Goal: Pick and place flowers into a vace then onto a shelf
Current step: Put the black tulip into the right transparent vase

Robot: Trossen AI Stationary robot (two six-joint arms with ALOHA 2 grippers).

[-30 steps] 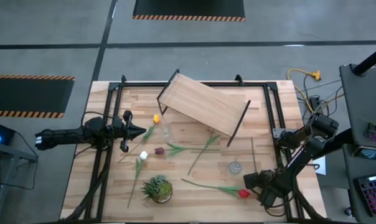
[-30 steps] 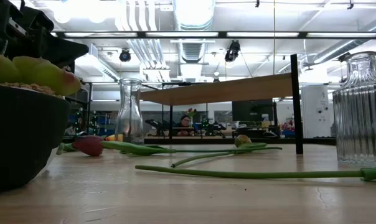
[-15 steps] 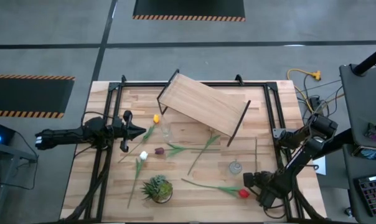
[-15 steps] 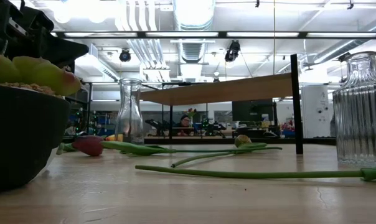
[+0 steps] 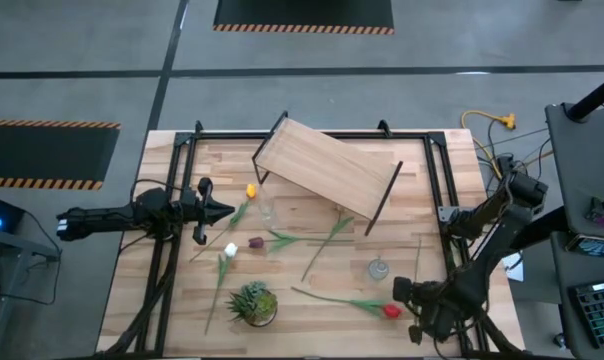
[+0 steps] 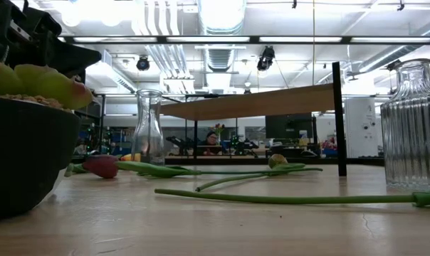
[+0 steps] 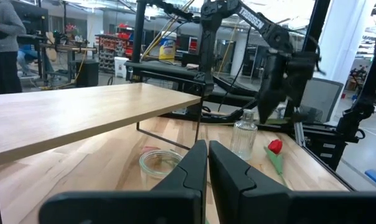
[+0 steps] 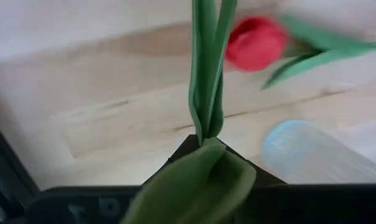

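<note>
Gripping a green stem (image 8: 206, 74), the right gripper (image 5: 402, 291) sits at the near right of the table (image 5: 312, 315), just right of a red tulip (image 5: 391, 311); in the right wrist view the stem and a leaf are pinched between the fingers, with the red head and a glass vase (image 8: 312, 152) beyond. That vase (image 5: 379, 268) stands just left of and beyond the gripper. The left gripper (image 5: 222, 210) hovers at the left side, fingers pressed together, pointing right toward a second vase (image 5: 267, 208) near the shelf (image 5: 327, 168). The shelf stands at the far middle of the table, set at an angle.

Other flowers lie flat on the table: a yellow tulip (image 5: 250, 190) just left of the second vase, a white one (image 5: 230, 250) and a maroon one (image 5: 257, 242) near the middle, and a stem (image 5: 327, 245) slanting toward the shelf's near right leg. A potted plant (image 5: 253, 303) sits at the near edge, left of the red tulip.
</note>
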